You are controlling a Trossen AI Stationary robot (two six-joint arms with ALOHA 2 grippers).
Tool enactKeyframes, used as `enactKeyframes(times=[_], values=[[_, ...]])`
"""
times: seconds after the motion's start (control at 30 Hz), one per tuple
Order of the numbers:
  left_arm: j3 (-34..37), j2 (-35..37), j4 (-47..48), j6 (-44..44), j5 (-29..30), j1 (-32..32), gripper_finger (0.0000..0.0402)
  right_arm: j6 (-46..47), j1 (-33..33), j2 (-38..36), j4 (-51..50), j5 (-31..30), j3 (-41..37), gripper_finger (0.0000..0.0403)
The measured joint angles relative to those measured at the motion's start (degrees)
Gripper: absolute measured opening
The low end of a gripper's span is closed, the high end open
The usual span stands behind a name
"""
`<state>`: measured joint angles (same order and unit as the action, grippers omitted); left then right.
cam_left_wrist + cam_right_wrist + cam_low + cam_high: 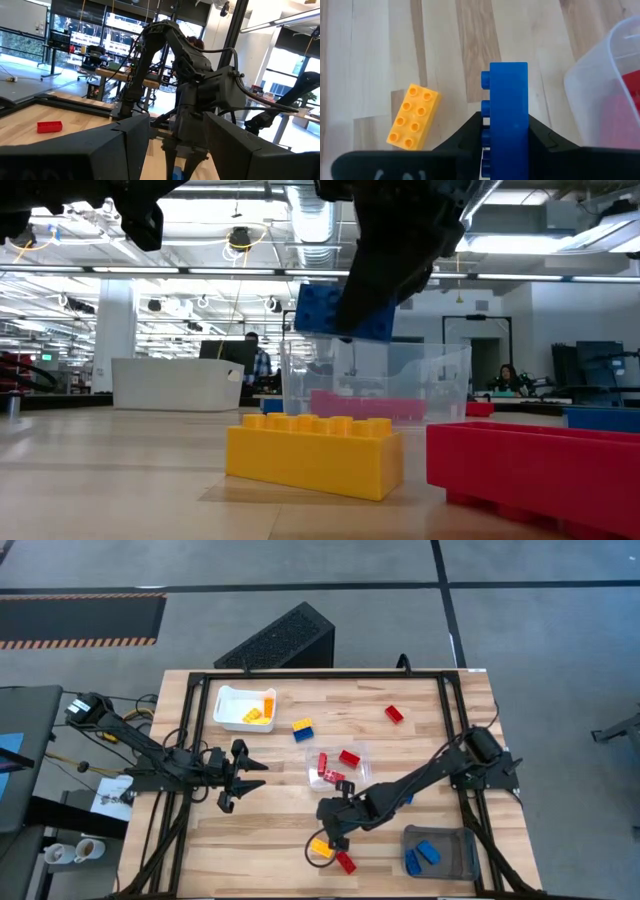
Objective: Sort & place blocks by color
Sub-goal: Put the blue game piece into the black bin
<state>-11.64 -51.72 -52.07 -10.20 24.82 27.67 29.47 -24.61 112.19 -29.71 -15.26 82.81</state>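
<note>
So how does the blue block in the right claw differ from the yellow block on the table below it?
The blue block is lifted off the table, pinched in the right claw; the yellow block lies free on the wood, touched by nothing. The blue one is held on its side, studs sideways; the yellow one sits flat, studs up. Both are studded rectangular bricks.

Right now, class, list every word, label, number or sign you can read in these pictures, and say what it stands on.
None can be read.
The blue block held in the right gripper is plain, with no print.
The yellow block and red block show bare studs and sides.
Screens in the room behind are too blurred to read.
</note>
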Motion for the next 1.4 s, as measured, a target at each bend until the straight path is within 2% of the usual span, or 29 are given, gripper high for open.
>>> enactKeyframes(times=[0.4, 0.83, 1.03, 1.13, 1.4], values=[[0.00, 0.00, 0.13, 0.03, -0.11, -0.01, 0.0173, -1.03, 0.01, -0.29, -0.18, -1.43, -0.01, 0.0109], [0.00, -0.02, 0.39, -0.80, -0.43, 0.00, 0.0174, 3.19, -2.38, -9.07, -13.30, -7.48, -0.09, 0.0109], [0.00, -0.04, 0.36, -0.78, -0.48, 0.01, 0.0173, 4.44, -7.43, -14.61, -18.07, -4.92, -0.07, 0.0109], [0.00, -0.04, 0.36, -0.76, -0.48, 0.01, 0.0173, 9.14, -10.60, -16.96, -21.81, -3.15, -0.07, 0.0109], [0.00, -0.04, -0.36, -0.72, -0.33, 0.00, 0.0173, 22.71, -19.34, -21.03, -31.85, -3.97, -0.04, 0.0109]])
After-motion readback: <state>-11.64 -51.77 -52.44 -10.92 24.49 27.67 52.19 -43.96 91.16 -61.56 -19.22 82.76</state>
